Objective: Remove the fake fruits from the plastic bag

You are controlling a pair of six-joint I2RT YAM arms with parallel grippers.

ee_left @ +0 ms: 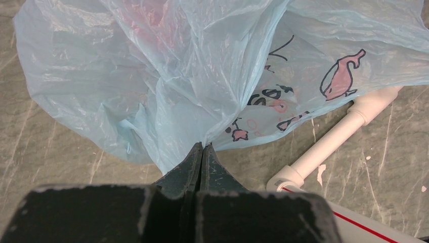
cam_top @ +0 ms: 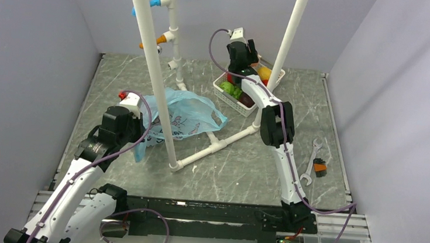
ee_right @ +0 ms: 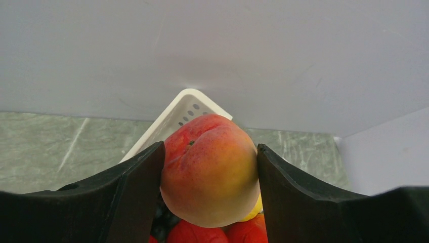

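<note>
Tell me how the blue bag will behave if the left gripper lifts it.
Probably floppy: the plastic bag is thin, crinkled film bunched into folds where the left gripper pinches it, so it should drape rather than hold shape. Likely light, being translucent film. Its glossy surface may slip from the pinch.

The plastic bag point(ee_left: 152, 76) is thin translucent film, crinkled and softly glossy. The peach point(ee_right: 210, 172) has a smooth, faintly shiny skin. The basket point(ee_right: 177, 114) and pipe point(ee_left: 336, 136) are smooth white plastic. The left gripper point(ee_left: 203, 148) looks matt black, with its edges scuffed pale. The table point(ee_left: 45, 152) is dull and scratched with a stone pattern; the wrench point(cam_top: 310, 160) is bare metal.
</note>
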